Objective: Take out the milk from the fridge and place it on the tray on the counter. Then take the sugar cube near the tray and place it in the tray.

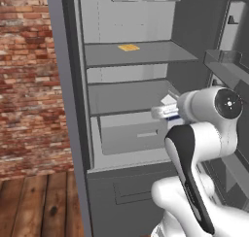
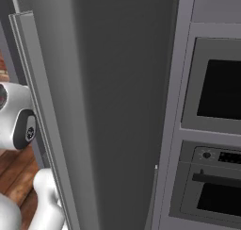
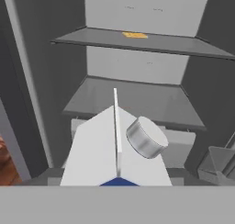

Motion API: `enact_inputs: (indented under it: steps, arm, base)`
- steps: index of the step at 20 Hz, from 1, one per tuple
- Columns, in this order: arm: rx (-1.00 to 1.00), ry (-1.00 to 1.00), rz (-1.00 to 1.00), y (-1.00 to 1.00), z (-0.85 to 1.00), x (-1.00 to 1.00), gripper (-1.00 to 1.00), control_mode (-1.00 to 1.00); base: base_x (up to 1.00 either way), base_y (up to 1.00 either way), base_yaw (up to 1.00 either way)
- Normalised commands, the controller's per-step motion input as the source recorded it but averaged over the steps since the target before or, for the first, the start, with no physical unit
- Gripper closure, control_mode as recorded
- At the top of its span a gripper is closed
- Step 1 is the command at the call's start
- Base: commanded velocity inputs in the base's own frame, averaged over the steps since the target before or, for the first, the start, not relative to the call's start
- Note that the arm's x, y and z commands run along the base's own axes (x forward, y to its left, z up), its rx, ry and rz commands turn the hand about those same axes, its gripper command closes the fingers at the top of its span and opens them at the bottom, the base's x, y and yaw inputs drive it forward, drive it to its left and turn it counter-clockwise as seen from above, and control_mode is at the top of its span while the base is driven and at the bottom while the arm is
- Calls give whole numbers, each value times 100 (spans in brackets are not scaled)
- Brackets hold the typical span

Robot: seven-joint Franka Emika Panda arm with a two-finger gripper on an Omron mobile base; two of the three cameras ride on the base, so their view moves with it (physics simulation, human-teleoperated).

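Hand view gave you the milk (image 3: 98, 149) close up, its gabled top and grey round cap right before the camera and a sliver of the blue band at the bottom edge. You could not see the fingers themselves there, so whether the claw gripped the carton could not be told. Behind it stood the fridge (image 3: 133, 62) with its pale shelves, a flat yellow item (image 3: 134, 35) lying on the upper one. From the left base view you saw the carton (image 1: 170, 107) at the arm's end, before the middle shelf.
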Motion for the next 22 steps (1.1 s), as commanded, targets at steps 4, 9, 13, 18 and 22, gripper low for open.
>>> enact_inputs:
  steps: [4,9,13,18,22]
  arm:
    - [0,0,0,0,-17,-16,100,-100]
    - [0,0,0,0,0,0,100,100]
    - [0,0,0,0,0,0,100,100]
    - [0,0,0,0,0,0,100,100]
    - [0,0,0,0,0,0,100,100]
  base:
    - [0,0,0]
    - [-100,3,0]
    - [-100,25,2]
    - [-100,41,0]
    - [-100,66,0]
